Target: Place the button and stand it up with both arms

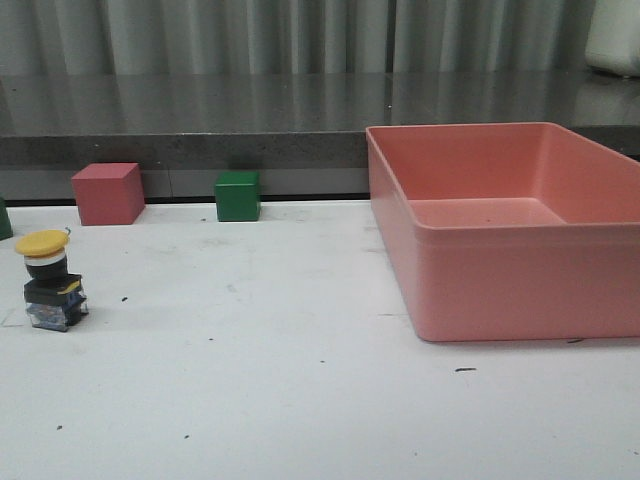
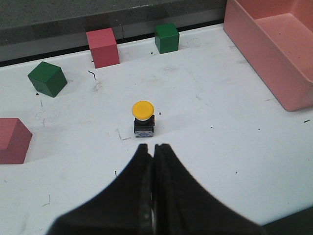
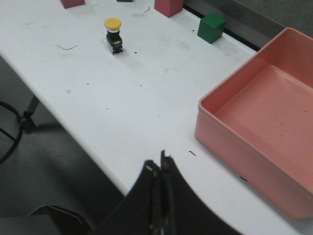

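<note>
Front view: button (image 1: 50, 281) upright on white table (image 1: 300, 400) at 9 o'clock, yellow cap up. Red cube (image 1: 107, 193) and green cube (image 1: 238, 196) behind it by back edge; pink bin (image 1: 520, 270) at 3 o'clock. No gripper in view.

Left wrist view: left gripper (image 2: 154, 149) fingers pressed together, empty; button just beyond tips, free-standing, nothing between. More cubes (image 2: 47, 78) to one side.

Right wrist view: right gripper (image 3: 159, 166) closed, empty, over table edge; button well apart, bin near.

Soft, even overhead light, faint shadows beside the button (image 1: 48, 280), mild grain and softness throughout.
</note>
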